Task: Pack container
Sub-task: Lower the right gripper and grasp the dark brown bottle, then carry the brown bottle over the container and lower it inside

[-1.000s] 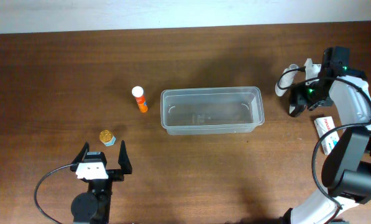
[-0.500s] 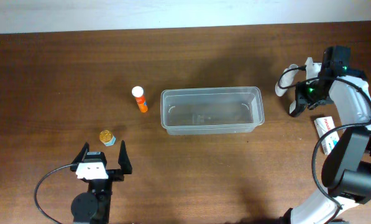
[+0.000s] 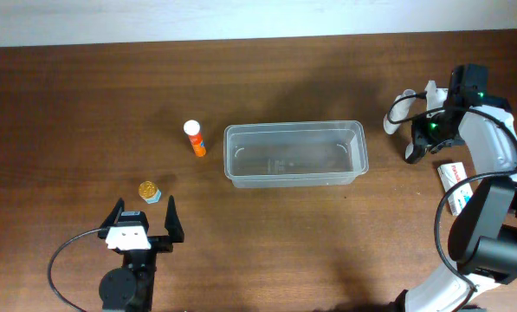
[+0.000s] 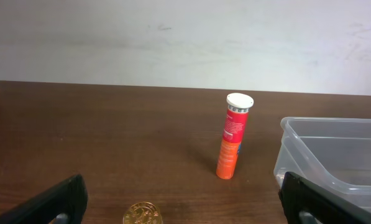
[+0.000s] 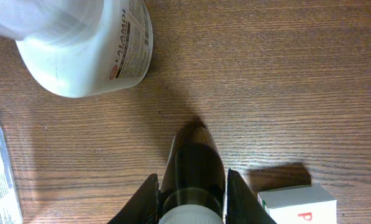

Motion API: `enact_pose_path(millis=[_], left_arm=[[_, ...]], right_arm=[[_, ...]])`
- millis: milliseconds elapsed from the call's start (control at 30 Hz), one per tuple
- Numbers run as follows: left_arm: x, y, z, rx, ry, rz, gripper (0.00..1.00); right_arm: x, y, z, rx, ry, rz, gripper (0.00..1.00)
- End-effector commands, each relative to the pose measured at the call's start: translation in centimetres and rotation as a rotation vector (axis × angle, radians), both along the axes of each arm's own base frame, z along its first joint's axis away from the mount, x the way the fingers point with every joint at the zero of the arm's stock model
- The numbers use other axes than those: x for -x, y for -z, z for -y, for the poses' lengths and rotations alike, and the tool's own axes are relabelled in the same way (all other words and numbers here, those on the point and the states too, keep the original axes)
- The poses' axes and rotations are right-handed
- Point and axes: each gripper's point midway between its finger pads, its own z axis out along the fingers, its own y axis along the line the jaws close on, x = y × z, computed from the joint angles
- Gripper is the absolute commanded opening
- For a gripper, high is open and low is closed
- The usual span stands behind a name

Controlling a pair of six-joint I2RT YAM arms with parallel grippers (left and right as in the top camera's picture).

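The container (image 3: 293, 127), a clear plastic tub, stands in the middle of the table, and its corner (image 4: 309, 134) shows in the left wrist view. My right gripper (image 3: 411, 149) is to the right of it, pointing down at the table. In the right wrist view this gripper (image 5: 193, 193) is shut on a dark brown bottle (image 5: 194, 158) with a pale cap. My left gripper (image 3: 143, 211) stands open near the front left, wide apart (image 4: 182, 205) with nothing between its fingers. Just ahead of it is a small gold-capped jar (image 4: 143, 214).
An orange tube with a white cap (image 3: 194, 139) stands upright left of the container. A white calamine bottle (image 5: 86, 43) stands just beyond the right gripper. A white box with red print (image 3: 455, 184) lies to its right, close to the held bottle (image 5: 297, 202).
The right gripper's jaws have closed onto the dark bottle. Neither arm has visibly moved, and the other objects stay where they were.
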Motion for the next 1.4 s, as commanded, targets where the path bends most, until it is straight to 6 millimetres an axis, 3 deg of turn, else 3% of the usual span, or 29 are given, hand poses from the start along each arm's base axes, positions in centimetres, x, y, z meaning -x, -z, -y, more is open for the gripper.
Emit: enact_pose_path(millis=[0,267,500,733,967,1033,1133,1367], left_arm=[[0.0,0.0,-0.3,-0.016,-0.015,0.003,0.99],[0.0,0.0,-0.3,-0.016,-0.015,0.003,0.99],[0.0,0.0,-0.3,-0.016,-0.015,0.003,0.99],[0.0,0.0,-0.3,-0.016,-0.015,0.003,0.99],[0.0,0.0,-0.3,-0.016,-0.015,0.003,0.99],[0.0,0.0,-0.3,-0.016,-0.015,0.003,0.99],[0.0,0.0,-0.3,-0.016,-0.015,0.003,1.0],[0.0,0.0,-0.3,-0.016,-0.015,0.003,0.99]], right_arm=[[-0.4,-2.4,0.4,0.008,0.064,0.051,0.23],[0.2,-9.7,-0.4,-0.025,0.121,0.139,0.22],[2.8,-15.8,-4.9,-0.17,0.041,0.186,0.22],[4.9,-19.3,-10.2,-0.219,-0.074,0.24,0.23],[6.2,-19.2,-17.0,-0.259,-0.201,0.187,0.23],[6.0,-18.5,-17.9,-0.225,-0.213,0.168,0.23],[5.2,-17.0,-18.6,-0.155,-0.185,0.137,0.23],[1.8,-13.3,-22.3,-0.131,-0.243,0.115,0.23]])
